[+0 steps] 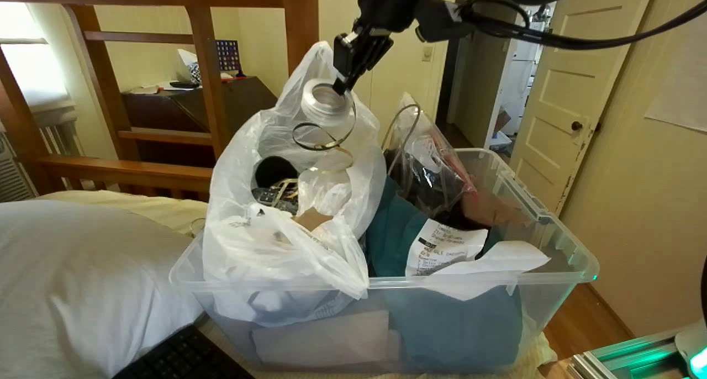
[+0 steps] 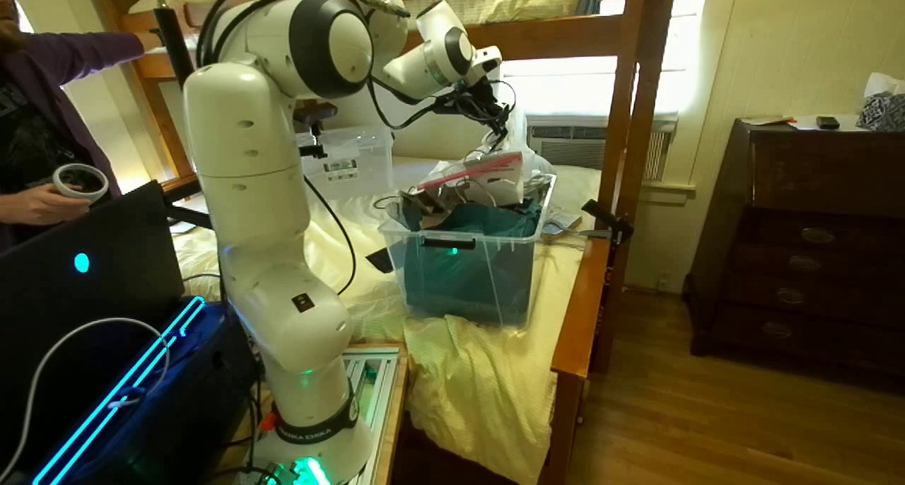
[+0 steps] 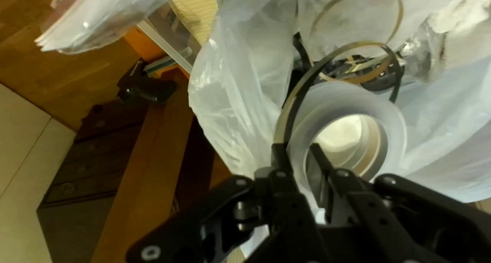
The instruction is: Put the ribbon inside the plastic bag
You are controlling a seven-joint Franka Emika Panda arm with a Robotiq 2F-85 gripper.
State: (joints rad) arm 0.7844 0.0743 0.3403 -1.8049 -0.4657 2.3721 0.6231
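Ribbon [image 1: 325, 114], a milky ring-shaped roll trailing thin, glossy curls, hangs at the upper middle of the frame in an exterior view, before the raised back of the crinkled, translucent bag [image 1: 248, 246]. The jaws stand slightly apart, pinching its wall. At lower centre, a clear, rigid bin [image 1: 552, 279] carries the bag and a printed slip [image 1: 442, 249].

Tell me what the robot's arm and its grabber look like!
The arm is smooth and white, with chunky rounded parts and black rings at some joints. Black cables run along it, one with an orange patch. Down at the base, a dark band reads FRANKA EMIKA and a green light shines. The gripper is black, with two slim fingers and round, silvery screws.
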